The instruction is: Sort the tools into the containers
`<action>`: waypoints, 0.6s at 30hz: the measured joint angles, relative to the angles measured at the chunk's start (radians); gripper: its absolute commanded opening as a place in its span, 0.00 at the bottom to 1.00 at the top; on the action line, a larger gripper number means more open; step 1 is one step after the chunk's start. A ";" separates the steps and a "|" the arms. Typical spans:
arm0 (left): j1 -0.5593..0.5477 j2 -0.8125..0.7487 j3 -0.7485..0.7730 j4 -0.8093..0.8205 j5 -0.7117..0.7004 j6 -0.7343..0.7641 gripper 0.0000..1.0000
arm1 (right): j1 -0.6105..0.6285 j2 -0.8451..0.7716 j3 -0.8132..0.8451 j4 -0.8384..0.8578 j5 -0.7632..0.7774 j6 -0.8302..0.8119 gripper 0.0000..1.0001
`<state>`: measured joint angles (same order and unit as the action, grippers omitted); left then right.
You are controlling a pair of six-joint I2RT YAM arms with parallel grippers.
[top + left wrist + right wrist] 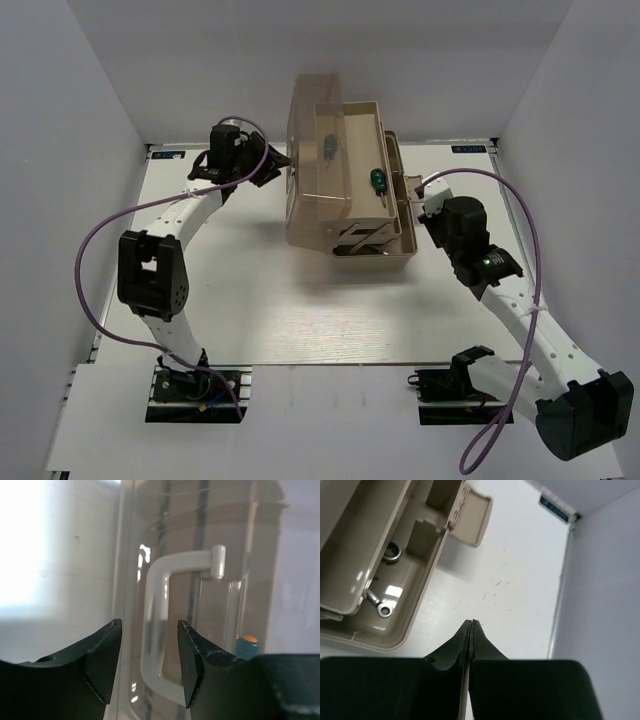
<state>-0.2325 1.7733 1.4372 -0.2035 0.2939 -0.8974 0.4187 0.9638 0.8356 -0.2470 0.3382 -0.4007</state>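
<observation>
At the centre of the table (250, 300), the toolbox (345, 225) holds green screwdrivers (379, 181) in its trays (352, 108) and wrenches (379, 605) in its base compartment (415, 595). The right gripper (471, 625), clenched on nothing, hangs beside that base. The left gripper (149, 630), jaws apart, faces the lid handle (165, 580) without gripping it. Sorting looks finished, so the next move is likely to push the lid shut.

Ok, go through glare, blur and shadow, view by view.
Top external: even light, sharp, with a soft shadow on the table along the toolbox's near side. Left wrist: white table top blown out, glare spots on the lid handle. Right wrist: fingers dark with little detail, and a bright highlight on the compartment floor by the wrench.
</observation>
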 measured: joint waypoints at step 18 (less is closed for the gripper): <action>-0.045 -0.119 0.124 0.050 0.124 0.156 0.73 | -0.187 0.151 0.002 -0.095 -0.134 0.138 0.44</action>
<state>-0.2779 1.6547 1.5616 -0.1539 0.4175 -0.7414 0.2314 1.1145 0.8375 -0.3420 0.2039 -0.2626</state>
